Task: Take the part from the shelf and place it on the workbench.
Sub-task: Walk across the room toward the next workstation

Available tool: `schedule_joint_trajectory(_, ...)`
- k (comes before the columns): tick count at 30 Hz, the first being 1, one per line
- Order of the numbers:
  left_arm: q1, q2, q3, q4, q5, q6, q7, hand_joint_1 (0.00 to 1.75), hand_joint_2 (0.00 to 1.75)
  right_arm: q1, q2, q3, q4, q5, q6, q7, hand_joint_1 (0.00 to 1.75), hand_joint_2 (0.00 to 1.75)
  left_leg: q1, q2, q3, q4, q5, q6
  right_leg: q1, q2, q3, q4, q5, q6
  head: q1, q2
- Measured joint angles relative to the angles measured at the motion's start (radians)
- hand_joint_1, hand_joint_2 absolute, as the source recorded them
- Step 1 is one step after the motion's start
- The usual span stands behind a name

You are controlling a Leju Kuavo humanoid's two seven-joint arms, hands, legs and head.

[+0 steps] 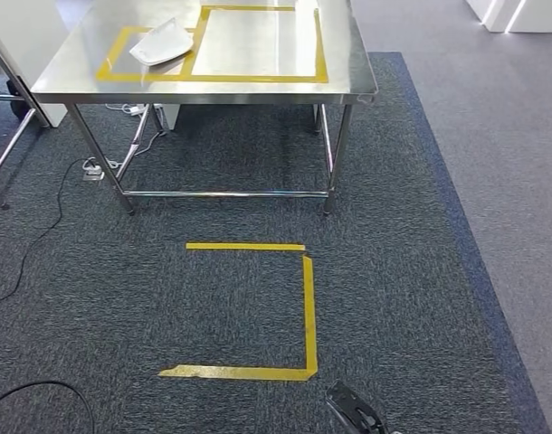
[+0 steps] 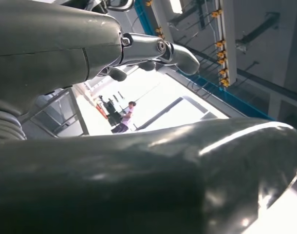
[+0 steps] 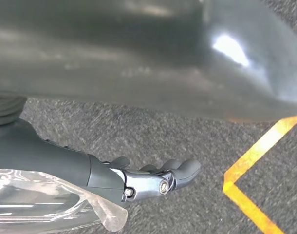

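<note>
Dark grey speckled carpet [image 1: 396,298] covered the floor, with a paler grey strip [image 1: 519,163] along its right side and yellow tape lines [image 1: 308,312] marking three sides of a square on it. Beyond the tape stood a stainless steel bench [image 1: 341,81] on tubular legs, its top outlined with yellow tape rectangles [image 1: 321,54]. A flat white part in a clear bag [image 1: 160,42] lay on the bench near the far left corner, straddling the tape of the smaller left rectangle. Cables [image 1: 34,235] trailed over the carpet at the left.

At the lower edge of the head view, the dark fingers of the right robot hand [image 1: 355,411] hung low over the carpet just beside the near right corner of the taped square. In the right wrist view this right robot hand [image 3: 147,175] had its fingers stretched out straight and apart from the thumb; a piece of clear plastic film [image 3: 47,204] showed against its back, but I could not tell whether it was held.

The left robot hand [image 2: 139,53], seen in the left wrist view, had its fingers extended and well apart from the thick grey thumb, with nothing between them. Behind it were ceiling beams [image 2: 228,44] and a distant person [image 2: 126,117].
</note>
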Motion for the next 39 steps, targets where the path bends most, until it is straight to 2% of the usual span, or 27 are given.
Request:
schedule_joint_trajectory(2, -0.001, 0.000, -0.001, -0.002, 0.000, 0.000, 0.000, 0.00, 0.00, -0.001, 0.000, 0.002, 0.000, 0.000, 0.000, 0.000, 0.00, 0.00, -0.001, 0.000, -0.002, 0.000, 0.001, 0.001, 0.000, 0.000, -0.007, -0.001, 0.001, -0.004, 0.001, 0.000)
schedule_joint_trajectory(7, -0.001, 0.000, -0.003, -0.002, 0.000, -0.001, 0.000, 0.00, 0.00, -0.001, 0.000, 0.004, 0.000, 0.000, -0.001, 0.000, 0.00, 0.00, -0.003, 0.000, -0.008, 0.000, 0.006, 0.012, -0.003, 0.001, -0.013, -0.008, 0.013, 0.014, 0.000, 0.000)
schedule_joint_trajectory(11, -0.001, 0.000, -0.003, -0.002, 0.000, 0.000, 0.000, 0.00, 0.00, 0.000, 0.000, 0.005, 0.000, -0.001, -0.001, 0.000, 0.00, 0.00, -0.005, 0.000, -0.011, 0.001, 0.010, 0.017, -0.005, 0.001, -0.015, -0.008, 0.017, 0.020, 0.000, 0.000)
schedule_joint_trajectory(27, -0.002, 0.000, -0.013, -0.003, 0.001, -0.003, -0.008, 0.00, 0.00, -0.003, 0.000, 0.006, 0.007, 0.004, -0.003, 0.000, 0.00, 0.00, -0.005, 0.000, -0.017, 0.002, 0.016, 0.014, -0.006, 0.002, -0.014, -0.003, 0.021, 0.021, 0.000, 0.000)
schedule_joint_trajectory(30, -0.004, 0.003, -0.015, -0.005, 0.001, -0.003, -0.005, 0.00, 0.00, -0.004, 0.000, 0.006, 0.007, 0.004, -0.004, 0.000, 0.00, 0.00, -0.005, 0.001, -0.015, -0.009, 0.029, 0.029, -0.008, 0.002, -0.014, -0.010, 0.029, 0.034, -0.001, 0.000)
schedule_joint_trajectory(31, -0.006, 0.004, -0.016, -0.006, 0.001, -0.003, -0.004, 0.00, 0.00, -0.005, 0.000, 0.006, 0.007, 0.004, -0.004, 0.000, 0.00, 0.00, -0.003, 0.003, -0.014, -0.020, 0.039, 0.034, -0.007, 0.004, -0.020, -0.003, 0.019, 0.040, 0.000, 0.000)
schedule_joint_trajectory(33, -0.010, 0.005, -0.018, -0.008, 0.000, -0.003, 0.000, 0.00, 0.00, -0.006, 0.000, 0.006, 0.008, 0.004, -0.004, 0.000, 0.00, 0.00, 0.004, 0.006, -0.018, -0.039, 0.056, 0.038, -0.010, 0.010, -0.055, 0.071, -0.040, 0.047, 0.002, 0.000)
schedule_joint_trajectory(35, -0.010, 0.004, -0.020, -0.008, 0.000, -0.004, 0.001, 0.00, 0.00, -0.005, 0.000, 0.006, 0.008, 0.004, -0.004, 0.000, 0.00, 0.00, 0.006, 0.006, -0.033, -0.040, 0.065, 0.036, -0.018, 0.012, -0.111, 0.201, -0.108, 0.055, 0.003, 0.000)
schedule_joint_trajectory(36, -0.009, 0.004, -0.020, -0.008, -0.001, -0.004, 0.001, 0.00, 0.00, -0.004, 0.000, 0.006, 0.009, 0.004, -0.004, 0.000, 0.00, 0.00, 0.008, 0.006, -0.041, -0.039, 0.069, 0.032, -0.022, 0.012, -0.128, 0.246, -0.122, 0.059, 0.003, 0.000)
schedule_joint_trajectory(37, -0.008, 0.003, -0.021, -0.008, -0.001, -0.004, 0.001, 0.00, 0.00, -0.003, 0.000, 0.007, 0.009, 0.004, -0.004, 0.000, 0.00, 0.00, 0.012, 0.006, -0.048, -0.037, 0.073, 0.027, -0.027, 0.012, -0.128, 0.254, -0.117, 0.065, 0.003, 0.000)
schedule_joint_trajectory(38, -0.008, 0.003, -0.021, -0.008, -0.001, -0.004, 0.001, 0.00, 0.00, -0.002, 0.000, 0.007, 0.010, 0.004, -0.004, 0.000, 0.00, 0.00, 0.017, 0.006, -0.056, -0.033, 0.077, 0.021, -0.033, 0.011, -0.108, 0.223, -0.094, 0.072, 0.003, 0.000)
schedule_joint_trajectory(39, -0.009, 0.003, -0.021, -0.008, -0.001, -0.004, 0.001, 0.00, 0.00, -0.002, 0.000, 0.007, 0.010, 0.004, -0.004, 0.000, 0.00, 0.00, 0.022, 0.006, -0.064, -0.026, 0.079, 0.013, -0.040, 0.011, -0.072, 0.160, -0.063, 0.080, 0.003, 0.000)
